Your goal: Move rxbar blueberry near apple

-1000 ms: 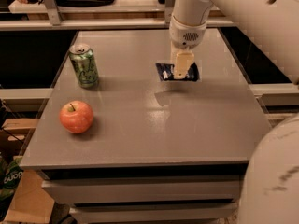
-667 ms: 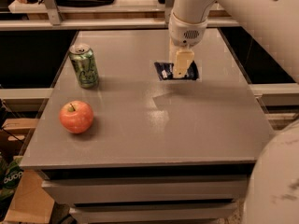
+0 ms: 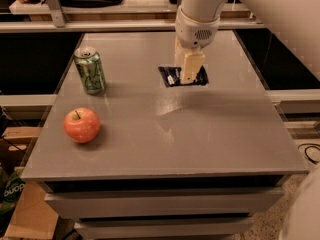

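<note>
The rxbar blueberry [image 3: 169, 77] is a dark navy wrapper at the far middle of the grey table [image 3: 210, 139]. My gripper [image 3: 188, 77] comes down from above and is shut on the bar, its cream fingers [image 3: 191, 64] covering the bar's middle. The bar is held up in the air, well above the table top. The apple [image 3: 81, 125], red-orange with a short stem, stands near the table's front left, well left of and nearer than the gripper.
A green soda can [image 3: 90, 70] stands upright at the far left, between the bar and the apple's side of the table. My white arm [image 3: 200, 14] fills the upper right. Shelving and a cardboard box [image 3: 25, 219] lie beyond the table's edges.
My gripper and the rxbar blueberry have shifted a little to the left together. The apple and the can have not moved.
</note>
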You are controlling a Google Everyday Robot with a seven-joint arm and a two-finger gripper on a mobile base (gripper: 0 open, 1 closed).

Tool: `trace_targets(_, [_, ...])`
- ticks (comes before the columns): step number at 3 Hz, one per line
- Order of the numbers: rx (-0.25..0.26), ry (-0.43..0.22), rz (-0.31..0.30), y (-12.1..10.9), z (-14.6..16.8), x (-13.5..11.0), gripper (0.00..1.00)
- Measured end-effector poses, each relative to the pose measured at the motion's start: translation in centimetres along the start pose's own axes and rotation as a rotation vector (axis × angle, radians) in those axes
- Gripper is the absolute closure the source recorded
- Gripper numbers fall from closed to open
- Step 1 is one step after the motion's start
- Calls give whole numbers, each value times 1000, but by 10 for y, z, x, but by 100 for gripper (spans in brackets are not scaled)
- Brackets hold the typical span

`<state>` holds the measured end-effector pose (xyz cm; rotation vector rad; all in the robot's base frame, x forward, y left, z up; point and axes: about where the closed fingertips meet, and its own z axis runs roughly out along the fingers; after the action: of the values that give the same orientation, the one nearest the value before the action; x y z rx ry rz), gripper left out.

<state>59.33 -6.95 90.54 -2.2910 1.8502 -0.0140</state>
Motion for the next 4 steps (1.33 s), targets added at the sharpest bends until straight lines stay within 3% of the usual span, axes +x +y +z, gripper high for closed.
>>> trace_targets(2, [-4,-87,-133,29,-16,-39,100])
trace_targets(3, [-4,-87,-133,29,-16,-39,100])
trace_targets(4, [2,-87,-182,28,-12,-50,100])
